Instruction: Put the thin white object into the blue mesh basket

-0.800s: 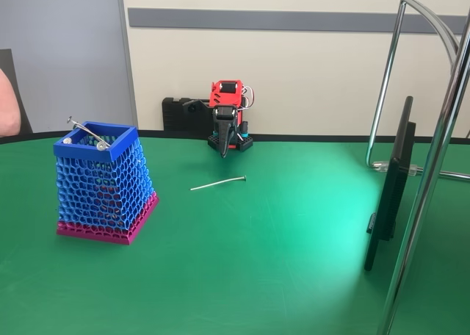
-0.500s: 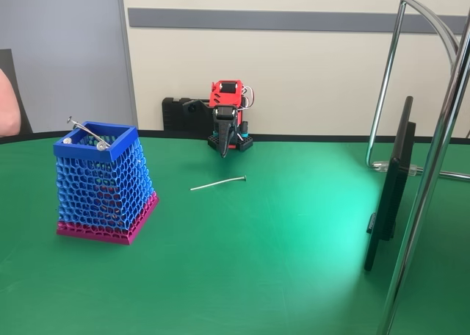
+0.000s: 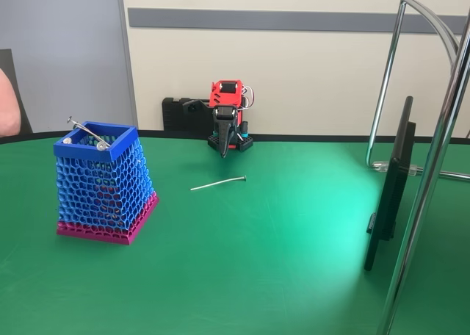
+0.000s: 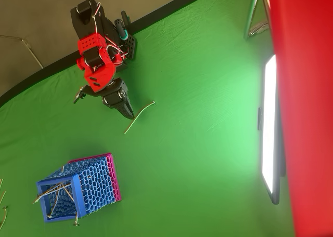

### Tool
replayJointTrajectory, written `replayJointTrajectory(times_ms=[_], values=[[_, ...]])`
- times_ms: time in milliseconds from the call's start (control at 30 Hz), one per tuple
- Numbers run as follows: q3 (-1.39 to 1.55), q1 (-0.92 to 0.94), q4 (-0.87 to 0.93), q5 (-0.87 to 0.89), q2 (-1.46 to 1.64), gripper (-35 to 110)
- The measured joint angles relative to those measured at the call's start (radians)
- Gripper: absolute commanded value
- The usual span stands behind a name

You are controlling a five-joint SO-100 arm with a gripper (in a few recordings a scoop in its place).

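On the green table (image 3: 279, 276) nothing has shifted over the last moment: the thin white object (image 3: 218, 182) lies just where it lay, the arm holds the same folded stance, and the blue mesh basket (image 3: 106, 182) keeps its place, so I judge the pick has not yet begun and the whole task is still ahead. From the fixed view the stick rests flat on the cloth a little in front of the robot's base, its darker knob toward the right end, well apart from the basket, which stands off to the left. From overhead the same stick (image 4: 139, 117) lies just beside the gripper's tip without touching it, and the basket (image 4: 78, 187) sits farther along the table with several grey ball-tipped sticks (image 4: 54, 193) already leaning across its rim. The red arm (image 4: 96, 65) is tucked back over its base at the table's far edge, the wrist bent so that the gripper (image 3: 225, 148) hangs pointing down, its tip hovering close above the cloth. Its dark fingers come together in a narrow point and nothing sits between them, so it looks closed and empty. To my eye it must spread and swing slightly sideways before it can take the stick.
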Motion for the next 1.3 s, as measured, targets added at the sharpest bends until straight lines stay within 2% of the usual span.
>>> replayJointTrajectory(times_ms=[433,733,1300], values=[[-0.006,0.012,-0.063,0.002,-0.121,1],[-0.115,0.012,-0.064,0.002,-0.295,1],[-0.416,-0.075,0.109,-0.009,-0.758,1]])
